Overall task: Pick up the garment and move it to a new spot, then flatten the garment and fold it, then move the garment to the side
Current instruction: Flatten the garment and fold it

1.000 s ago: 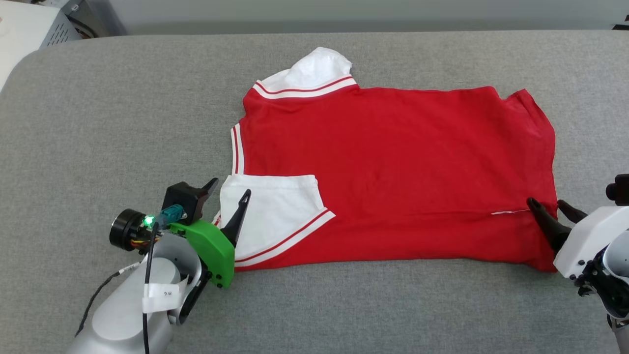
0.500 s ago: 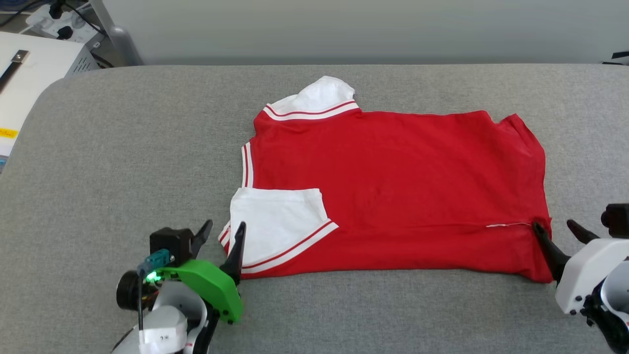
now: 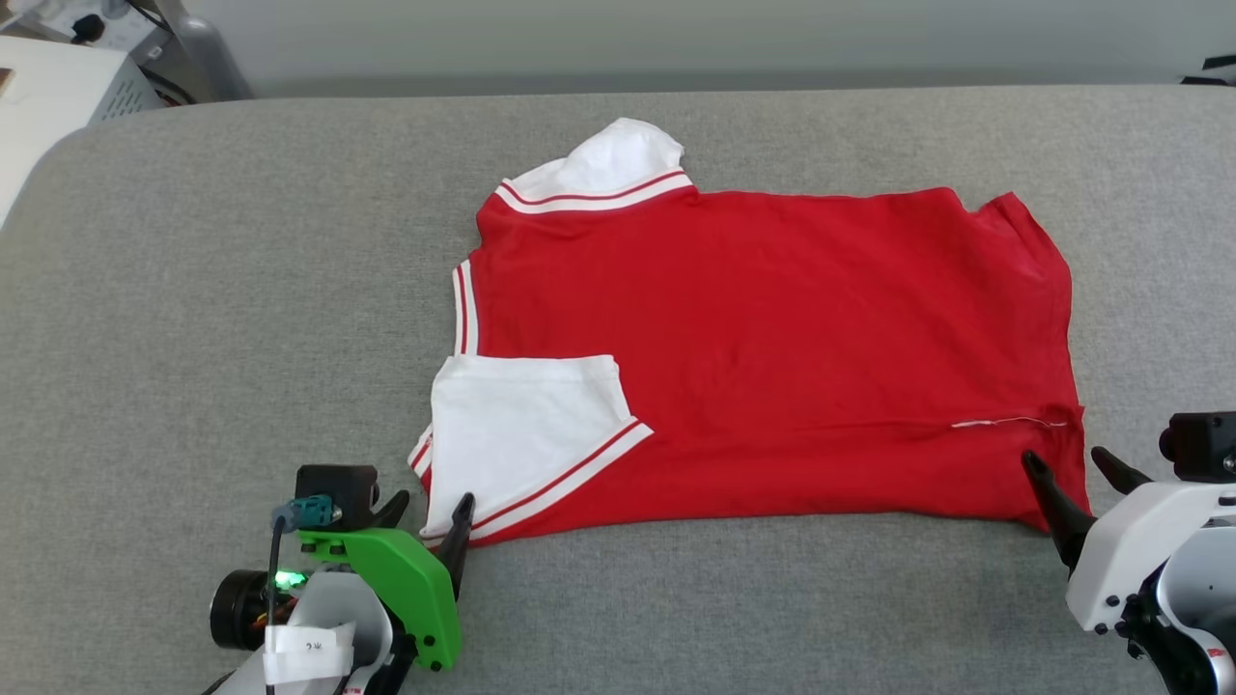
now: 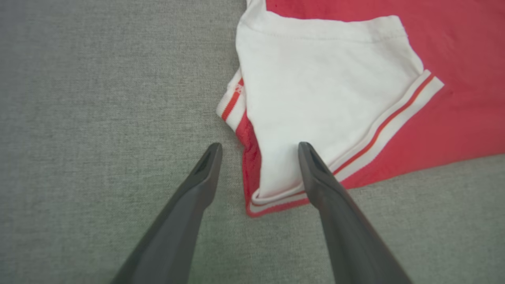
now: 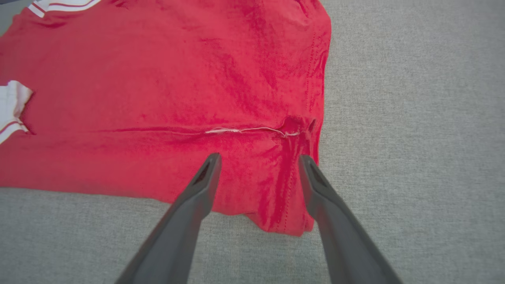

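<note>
Now the left gripper (image 4: 259,146) stands with its 2 dark fingers spread wide and gripping nothing. They straddle the near left corner of the red short-sleeved jersey T-shirt (image 3: 772,367). Its right finger lies over the white sleeve with red-and-white striped trim (image 4: 315,98), which is folded in over the red body. The right gripper (image 5: 259,156) is likewise wide open and empty, its fingers over the shirt's near right corner, just below a loose white thread (image 5: 244,130) along a crease. The shirt lies flat, mid-way across the grey woven fabric surface (image 3: 241,290), its other white sleeve (image 3: 618,154) at the far edge.
</note>
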